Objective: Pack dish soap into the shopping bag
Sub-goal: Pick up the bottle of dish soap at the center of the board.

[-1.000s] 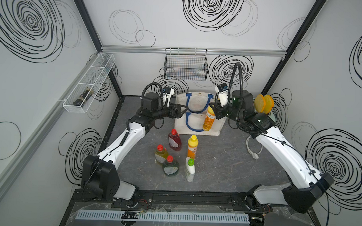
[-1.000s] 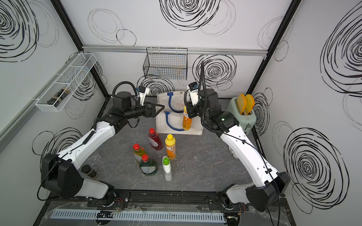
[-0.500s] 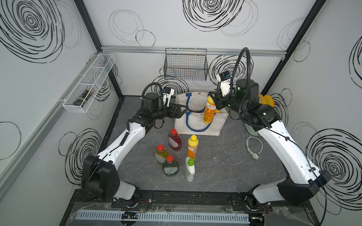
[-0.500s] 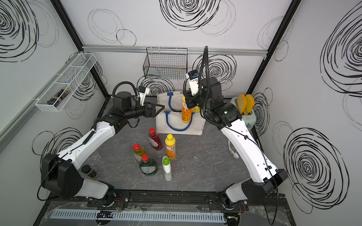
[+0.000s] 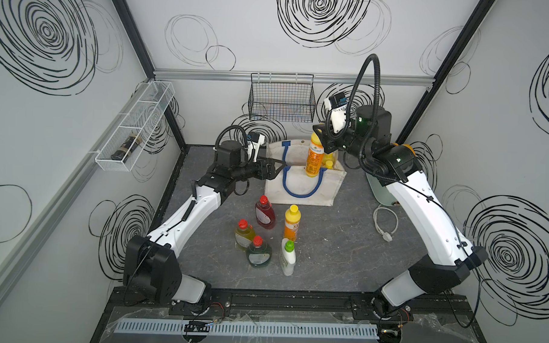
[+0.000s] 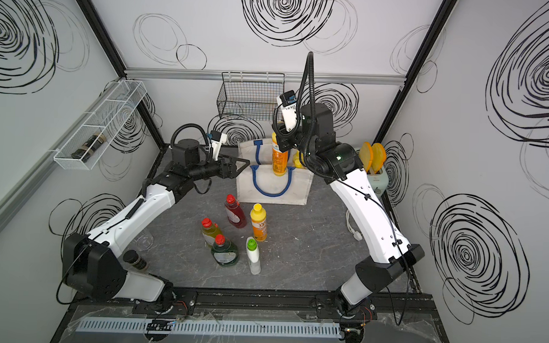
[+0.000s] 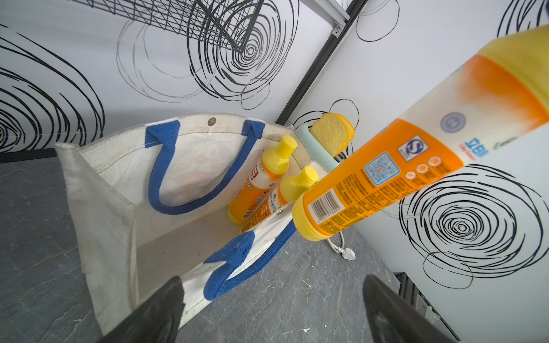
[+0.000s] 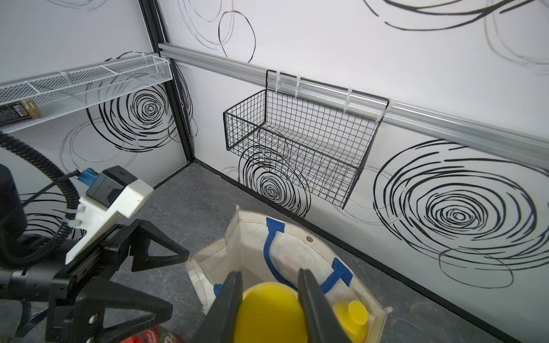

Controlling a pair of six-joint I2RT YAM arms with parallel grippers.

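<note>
Because the right arm has just lifted, a top view shows the right gripper point(image 5: 321, 142) clenched on the orange bottle point(image 5: 314, 159), hanging above the bag point(image 5: 300, 192) (seemingly clear of its rim). Left wrist view: two bottles point(image 7: 261, 178) already inside, left gripper point(image 7: 271, 279) spread empty. Right wrist view: jaws pinch the yellow cap point(image 8: 270, 311); lowering should follow.

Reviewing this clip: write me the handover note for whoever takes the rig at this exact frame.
Left pincer: open, empty, beside the shopping bag's side rim.
Right pincer: shut on the held orange bottle's yellow cap, over the bag's mouth, unreleased.
Done: two orange bottles inside the bag.
To do: drop this one in, then pack five standing on the table: tall orange bottle, red bottle, yellow bottle, green bottle, white bottle.
</note>
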